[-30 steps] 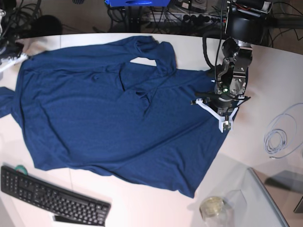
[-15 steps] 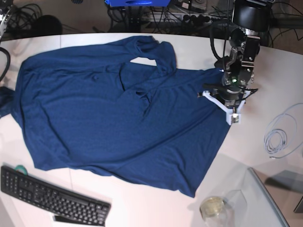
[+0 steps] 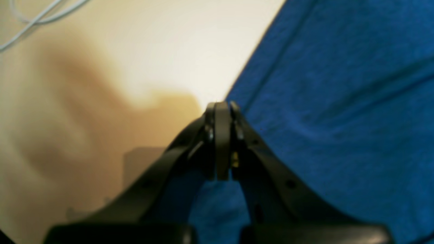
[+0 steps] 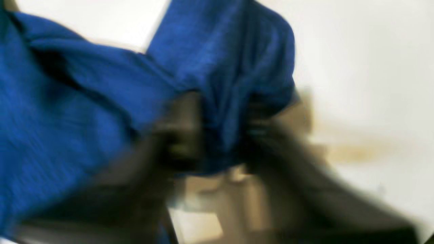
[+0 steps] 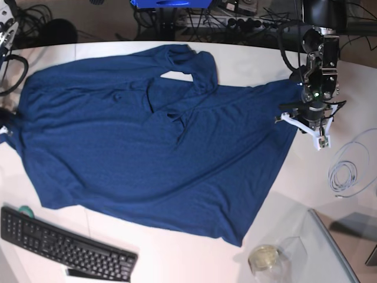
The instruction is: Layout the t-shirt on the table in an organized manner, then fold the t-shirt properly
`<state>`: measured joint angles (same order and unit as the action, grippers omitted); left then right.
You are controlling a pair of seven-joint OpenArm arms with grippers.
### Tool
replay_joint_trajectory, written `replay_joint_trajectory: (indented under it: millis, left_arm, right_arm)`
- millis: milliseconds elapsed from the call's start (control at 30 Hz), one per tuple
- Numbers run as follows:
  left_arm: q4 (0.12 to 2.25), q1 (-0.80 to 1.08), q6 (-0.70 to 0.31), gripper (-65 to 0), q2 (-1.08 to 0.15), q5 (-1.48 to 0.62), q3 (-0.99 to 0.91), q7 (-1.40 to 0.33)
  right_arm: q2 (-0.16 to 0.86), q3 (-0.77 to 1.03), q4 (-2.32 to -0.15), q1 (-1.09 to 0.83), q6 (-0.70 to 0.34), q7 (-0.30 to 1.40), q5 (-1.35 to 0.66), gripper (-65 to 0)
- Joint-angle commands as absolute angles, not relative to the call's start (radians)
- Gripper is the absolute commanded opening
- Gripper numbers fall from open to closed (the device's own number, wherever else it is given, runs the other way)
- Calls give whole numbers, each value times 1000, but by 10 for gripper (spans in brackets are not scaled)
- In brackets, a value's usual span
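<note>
At the base view's left edge, the right gripper (image 4: pixel 220 135) has a bunched fold of the t-shirt (image 5: pixel 147 141) between its fingers; blur hides how tightly. The shirt lies spread over the table (image 5: pixel 247 65), reaching across to the left gripper (image 3: pixel 222 112). That gripper's jaws are pressed together at the shirt's edge, though whether cloth is pinched I cannot tell.

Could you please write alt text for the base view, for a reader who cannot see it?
A large dark navy blue knit t-shirt lies spread, still wrinkled, across a smooth white table. The left arm's claw is at the shirt's right edge. A black keyboard sits at lower left and a coiled white cable at right.
</note>
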<state>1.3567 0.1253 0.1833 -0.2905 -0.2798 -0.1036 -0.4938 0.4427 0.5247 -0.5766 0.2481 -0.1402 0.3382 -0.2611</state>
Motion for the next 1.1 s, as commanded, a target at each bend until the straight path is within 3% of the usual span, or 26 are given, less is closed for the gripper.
replay_joint_trajectory:
  millis: [0,67,100,467,767,1067]
  left_arm:
    - [1372,119,182,-650,-302,-275,-108,-475]
    - [1372,127,182,-650,-321,-275,-108,-475]
    - [1372,134,182,-650,-331,-275,-108,-475]
    - [1403,148,182,-650,-348,-277,-108,-473]
    - [1495,170,182,-650,-348,-277,-108,-509]
    - [1578,202,182,-650,-348,-277,-108,-549]
  right_arm:
    - [475,533,-573,278,-137,298,-249,-636]
    - [484,532,-567,286,-137,243,-249,-647]
    - [492,527,-567,288,-137,225,-249,-623]
    - [521,522,-568,472,-137,211,-249,-638]
    - [510,145,-564,687,-137,31,-249,-636]
    - [510,10,-562,888,-137,28,-249,-636]
